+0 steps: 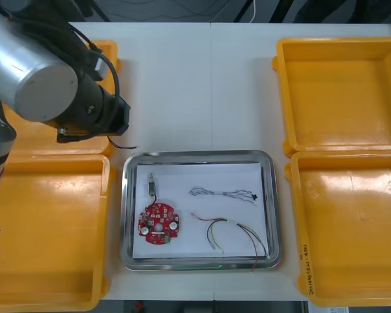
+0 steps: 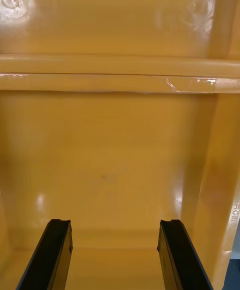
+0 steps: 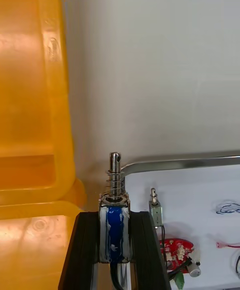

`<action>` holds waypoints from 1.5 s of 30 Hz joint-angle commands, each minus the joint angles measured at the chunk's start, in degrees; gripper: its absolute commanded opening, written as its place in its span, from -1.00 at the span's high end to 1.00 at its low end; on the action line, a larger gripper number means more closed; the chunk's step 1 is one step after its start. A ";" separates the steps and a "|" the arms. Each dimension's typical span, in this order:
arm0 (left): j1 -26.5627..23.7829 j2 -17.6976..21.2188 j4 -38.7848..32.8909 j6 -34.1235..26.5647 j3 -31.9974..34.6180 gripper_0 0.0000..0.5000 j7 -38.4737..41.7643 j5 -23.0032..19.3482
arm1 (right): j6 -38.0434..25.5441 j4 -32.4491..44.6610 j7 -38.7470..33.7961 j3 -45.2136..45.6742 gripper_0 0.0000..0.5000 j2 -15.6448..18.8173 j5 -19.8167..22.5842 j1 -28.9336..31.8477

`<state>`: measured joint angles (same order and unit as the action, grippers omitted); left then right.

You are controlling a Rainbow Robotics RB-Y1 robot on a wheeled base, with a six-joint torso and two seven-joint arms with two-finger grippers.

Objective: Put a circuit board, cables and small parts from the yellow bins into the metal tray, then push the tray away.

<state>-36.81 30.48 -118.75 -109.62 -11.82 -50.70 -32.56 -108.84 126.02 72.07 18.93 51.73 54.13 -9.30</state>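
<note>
Left tool (image 3: 114, 215) clamps small metal part (image 3: 114, 222), seemingly beside tray (image 3: 180, 162).

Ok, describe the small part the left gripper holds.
Find the metal tray; go to its far corner by the left yellow bins. There the left gripper clamps the small metal part, its spring and pin jutting past the black fingers; a similar part lies inside the tray.

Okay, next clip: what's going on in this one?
The left gripper is shut on a small metal part, holding it near the far left corner of the metal tray. The tray already holds a circuit board, a second metal part, a blue and white cable and a red and yellow cable. The right gripper hangs open over a yellow bin.
</note>
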 commanded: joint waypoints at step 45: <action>0.16 -2.70 7.65 19.71 -31.25 0.40 24.16 8.48 | 2.05 0.01 1.23 1.99 -1.00 -3.57 -3.59 0.68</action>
<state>-36.87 28.52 -110.52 -90.69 -42.42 -29.82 -24.89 -107.28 125.69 72.07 18.94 48.52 50.58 -9.28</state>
